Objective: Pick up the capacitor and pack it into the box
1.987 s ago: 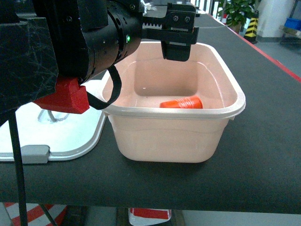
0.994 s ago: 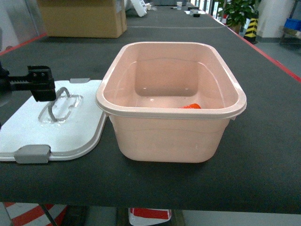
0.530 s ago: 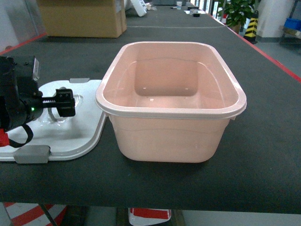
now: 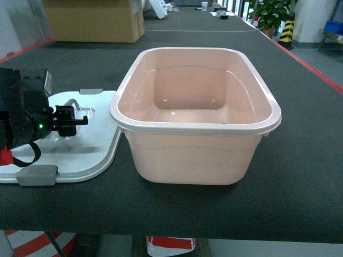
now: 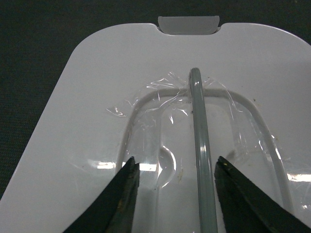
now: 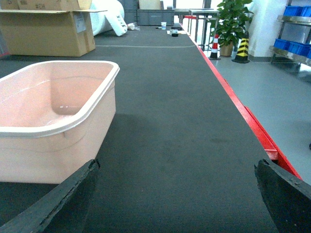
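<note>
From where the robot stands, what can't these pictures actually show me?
- Floor of the pale pink plastic tub: head view, nearest strip hidden by its near wall, so anything lying there cannot be seen.
- Near end of the white plastic lid: left wrist view, cut off by the bottom edge.
- Right gripper: only two dark fingertips show in the right wrist view's lower corners; absent from the head view.
- Brown cardboard carton: top cut off by the head view's upper edge.

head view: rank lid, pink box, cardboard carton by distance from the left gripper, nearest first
1. White lid: directly under the left gripper, at the table's left near edge.
2. Pink box: to the gripper's right, mid-table.
3. Cardboard carton: far back on the table, behind the gripper.
</note>
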Available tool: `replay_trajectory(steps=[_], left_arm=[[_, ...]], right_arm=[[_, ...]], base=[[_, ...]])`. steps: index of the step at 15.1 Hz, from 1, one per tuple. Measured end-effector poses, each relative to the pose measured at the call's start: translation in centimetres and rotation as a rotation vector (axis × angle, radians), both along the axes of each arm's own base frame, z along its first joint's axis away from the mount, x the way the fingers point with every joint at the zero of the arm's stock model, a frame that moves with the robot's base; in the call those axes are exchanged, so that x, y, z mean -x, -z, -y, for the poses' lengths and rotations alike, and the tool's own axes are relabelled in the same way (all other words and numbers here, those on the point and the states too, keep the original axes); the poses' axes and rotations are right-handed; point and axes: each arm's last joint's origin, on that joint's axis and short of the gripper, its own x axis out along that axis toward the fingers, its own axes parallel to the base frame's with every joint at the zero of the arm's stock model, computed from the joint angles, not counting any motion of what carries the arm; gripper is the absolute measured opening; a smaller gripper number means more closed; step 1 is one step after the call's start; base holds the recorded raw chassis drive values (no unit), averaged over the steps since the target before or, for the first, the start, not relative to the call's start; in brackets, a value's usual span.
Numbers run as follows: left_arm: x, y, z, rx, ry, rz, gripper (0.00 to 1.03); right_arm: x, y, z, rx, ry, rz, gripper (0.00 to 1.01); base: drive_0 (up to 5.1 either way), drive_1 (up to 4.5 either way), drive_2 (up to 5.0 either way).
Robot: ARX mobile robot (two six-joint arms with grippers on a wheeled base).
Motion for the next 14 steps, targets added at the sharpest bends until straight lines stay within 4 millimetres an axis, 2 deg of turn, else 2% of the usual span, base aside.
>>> replay_trajectory(steps=[4,9,10,11,12,13,14], left_arm=[[-0.1,-0.1,0.1,-0.006,0.012,0.001,0.02],[0.0,-0.3,0.0,-0.011,0.01,0.005,0.02],[0.2,-0.6,-0.4,-0.013,-0.007,-0.005,0.02],[0.4,-1.9,-1.1,-0.022,-0.044,-0.018,0.02],[1.2,-9.0,-2.9,-0.021,-0.11,0.075,0.02],[2.3,-16.9,-3.3,-0.041,-0.172,0.218,0.02],[3.1,-20.2,-2.6,-0.041,-0.186,0.274,0.02]], right_arm=[[0.0,0.0,0.0,0.0,0.0,0.0,0.98],[0.0,0.0,0.0,0.0,0.0,0.0,0.98],[0.0,0.0,0.0,0.0,0.0,0.0,0.98],[0.0,0.0,0.0,0.0,0.0,0.0,0.98],[0.0,0.0,0.0,0.0,0.0,0.0,0.98],[0.0,0.0,0.0,0.0,0.0,0.0,0.98],[0.0,0.0,0.0,0.0,0.0,0.0,0.98]], base=[[0.0,0.0,0.0],[0.0,0.0,0.0],[0.0,0.0,0.0],[0.0,0.0,0.0],[0.0,0.0,0.0],[0.0,0.0,0.0],[0.0,0.0,0.0]])
